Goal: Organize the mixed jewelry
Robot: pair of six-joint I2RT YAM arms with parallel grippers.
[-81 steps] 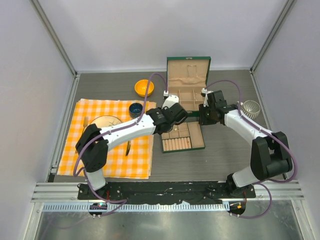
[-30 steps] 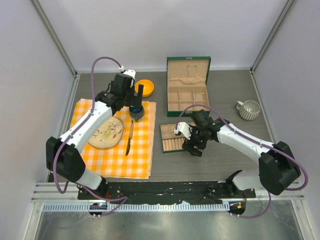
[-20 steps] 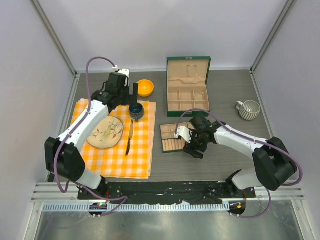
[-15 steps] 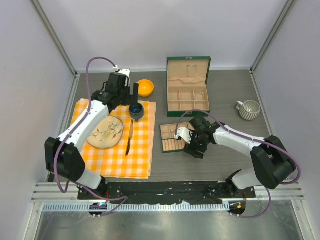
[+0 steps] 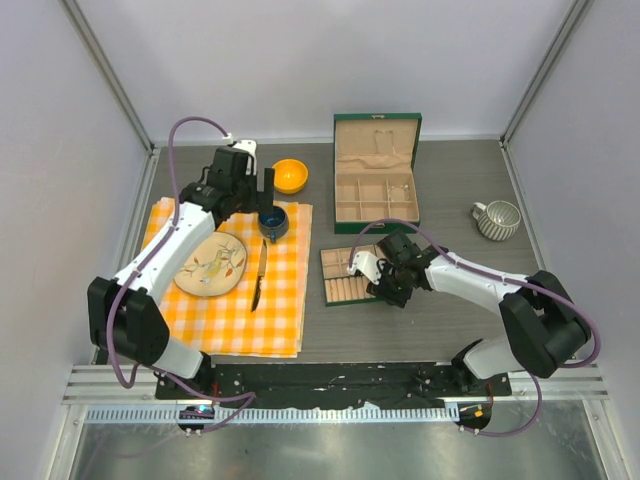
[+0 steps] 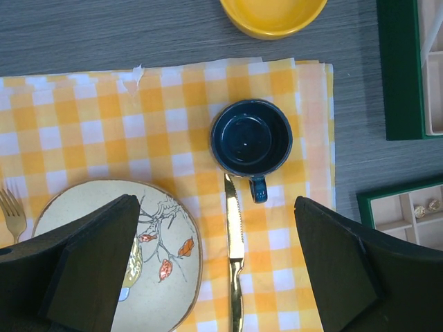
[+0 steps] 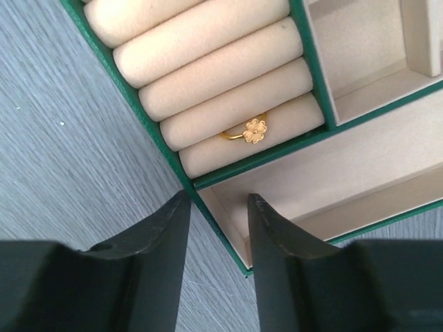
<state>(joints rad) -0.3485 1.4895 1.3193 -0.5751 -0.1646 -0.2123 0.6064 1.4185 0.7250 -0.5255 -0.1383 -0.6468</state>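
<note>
The right pincer [image 7: 218, 202], slightly parted and empty, hovers just beside the gold flower ring [image 7: 254, 130].

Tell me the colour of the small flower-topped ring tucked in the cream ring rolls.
Gold. The small flower-topped ring shows best in the right wrist view.

The top camera sits high behind the arm bases and looks down and forward over the whole table [image 5: 450, 330], from the checked cloth [image 5: 230, 310] on the left to the green tray [image 5: 338, 288] near the middle. The left wrist camera faces straight down from a middling height over the cloth, sharing the blue cup [image 6: 250, 138], knife [image 6: 234, 249] and plate [image 6: 166, 277] with the top view, with a tray corner at its lower right. The right wrist camera hangs very close over that same tray, so its padded rolls [image 7: 208, 69] and a ring [image 7: 255, 130] fill the frame.
</note>
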